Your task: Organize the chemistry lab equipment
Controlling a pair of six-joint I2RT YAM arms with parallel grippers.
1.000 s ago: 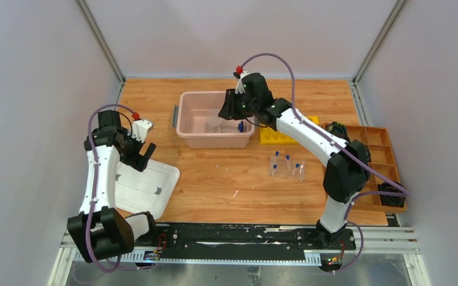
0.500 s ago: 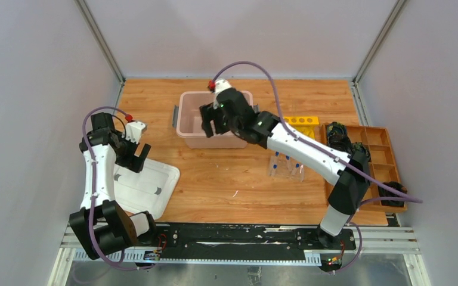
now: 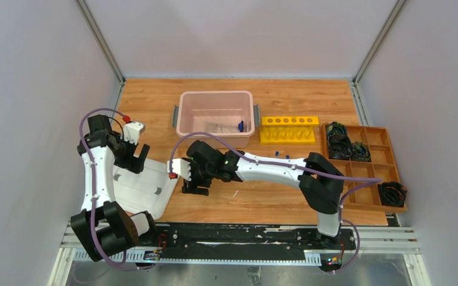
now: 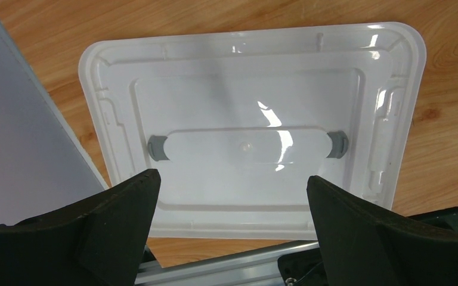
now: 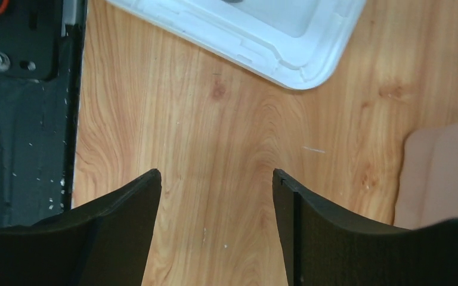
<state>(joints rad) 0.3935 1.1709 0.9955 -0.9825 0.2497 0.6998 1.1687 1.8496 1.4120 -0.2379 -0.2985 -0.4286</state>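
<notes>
Two sets of jaws spread wide, both empty, one white lid (image 4: 250, 89), one pink bin (image 3: 214, 142)

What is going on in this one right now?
Neither arm is holding anything. The left claw hangs open above the white lid, which lies flat near the left side of the table. The right claw, reaching far across, is open over bare wood beside the lid's corner. The pink bin at the back holds a blue-capped piece and some clear items. The yellow rack sits beside it, and blue-capped tubes are not yet put away.
</notes>
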